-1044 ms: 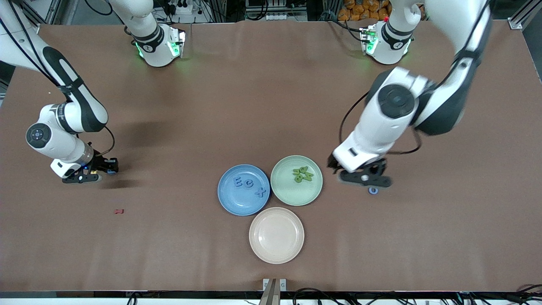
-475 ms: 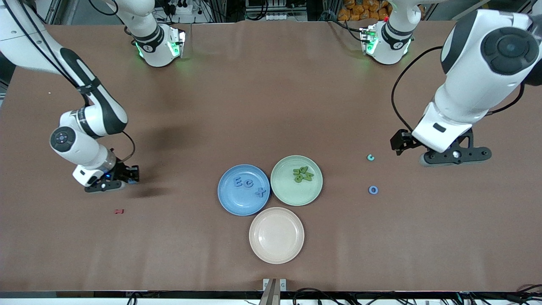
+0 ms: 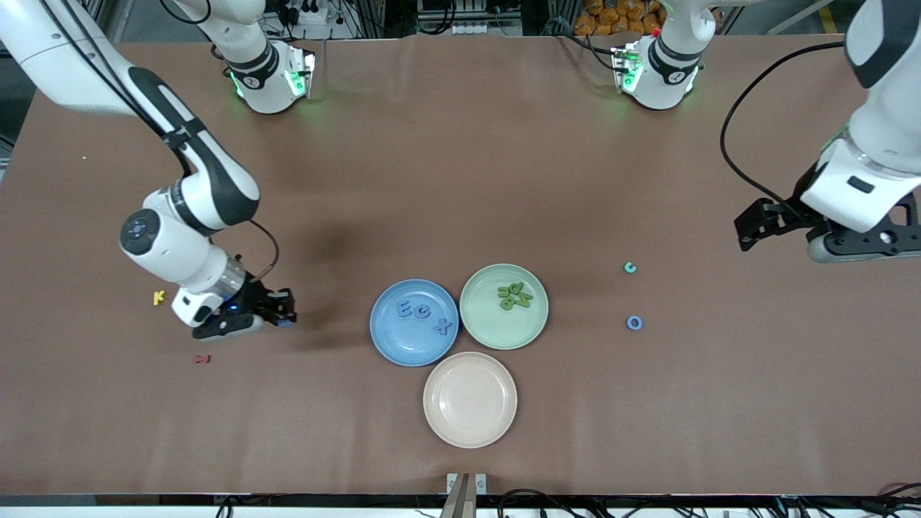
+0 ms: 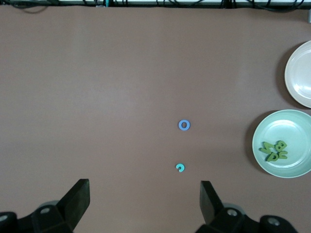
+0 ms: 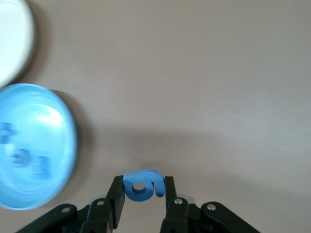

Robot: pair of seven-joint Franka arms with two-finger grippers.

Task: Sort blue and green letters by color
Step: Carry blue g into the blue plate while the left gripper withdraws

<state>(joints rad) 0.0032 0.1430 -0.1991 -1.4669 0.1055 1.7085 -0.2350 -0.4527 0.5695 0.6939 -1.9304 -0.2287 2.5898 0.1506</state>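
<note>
brown table [image 3: 460,180]; right gripper [image 5: 143,196] pinches a blue letter [image 5: 142,185], plain only from its wrist; left gripper [image 4: 144,206] spread wide

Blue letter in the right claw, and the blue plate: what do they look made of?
Blue letter: likely soft foam, thick, matte, with blunt cut edges, pinched in the right claw. Blue plate: probably hard plastic or melamine, smooth with a soft sheen; ceramic can't be excluded.
</note>
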